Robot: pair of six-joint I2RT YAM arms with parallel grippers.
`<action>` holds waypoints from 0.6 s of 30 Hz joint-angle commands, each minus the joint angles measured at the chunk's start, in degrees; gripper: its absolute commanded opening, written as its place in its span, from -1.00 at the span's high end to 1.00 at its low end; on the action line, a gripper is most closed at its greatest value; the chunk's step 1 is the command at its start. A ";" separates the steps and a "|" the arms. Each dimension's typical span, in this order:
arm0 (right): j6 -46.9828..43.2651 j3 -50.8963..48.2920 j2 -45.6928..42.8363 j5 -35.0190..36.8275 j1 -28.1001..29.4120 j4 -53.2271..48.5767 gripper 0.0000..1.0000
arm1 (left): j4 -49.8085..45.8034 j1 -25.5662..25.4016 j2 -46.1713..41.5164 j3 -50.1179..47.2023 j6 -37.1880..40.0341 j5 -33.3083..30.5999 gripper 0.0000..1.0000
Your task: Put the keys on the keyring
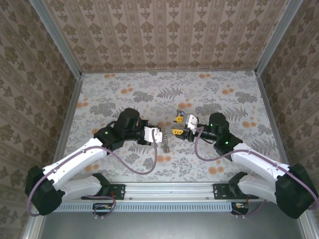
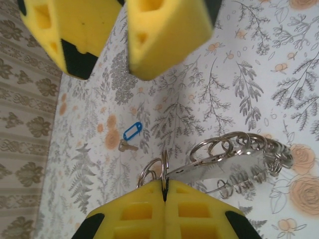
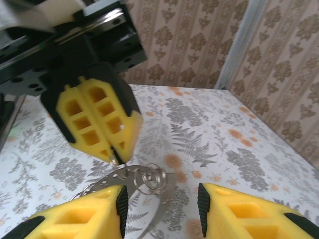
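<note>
Yellow left fingers (image 2: 134, 214) (image 3: 84, 119): pressed flat together and clamped on one split ring at the end of the keyring, the ring standing edge-on in the seam between them.
Silvery keyring (image 1: 164, 142) (image 2: 224, 162) (image 3: 132, 180): a thin metal strip carrying a row of wire split rings. It reaches out sideways from the left fingers and sits between the two arms, near the middle of the tabletop. It appears lifted clear, with its shadow on the print below.
Yellow right fingers (image 1: 178, 132) (image 2: 164, 35) (image 3: 75, 219): standing apart with a clear gap and nothing gripped. They face the left fingers from close by, and in the right wrist view the ring end of the keyring shows just beyond the gap. I cannot tell whether either fingertip touches the strip.
Blue-tagged key (image 2: 132, 132): a small oval blue tag with a short dark metal key at its lower end, lying flat on the tabletop. It is apart from the keyring, not threaded on any ring, and touched by no finger. In the left wrist view it lies in the stretch of tabletop between the two pairs of fingers.
Floral tabletop (image 1: 124, 89): pale, printed with grey ferns and orange blossoms.
Brown walls (image 1: 164, 35): damask-patterned panels on three sides.
</note>
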 commanded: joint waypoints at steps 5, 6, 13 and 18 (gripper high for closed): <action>4.88 0.81 0.82 11.09 -3.58 2.34 0.07 | 3.93 -0.27 -1.46 -0.89 4.56 -0.46 1.00; 8.49 1.84 1.20 18.63 -3.65 0.55 -0.05 | 4.06 -0.31 -1.51 -1.05 4.66 -0.62 1.00; 38.97 22.47 14.65 39.36 -7.90 -32.55 -0.05 | 3.50 0.24 -1.18 -1.00 3.71 -0.80 1.00; 48.24 31.80 28.02 35.84 -8.03 -41.45 0.13 | -0.48 4.02 -2.23 -0.59 0.94 2.11 1.00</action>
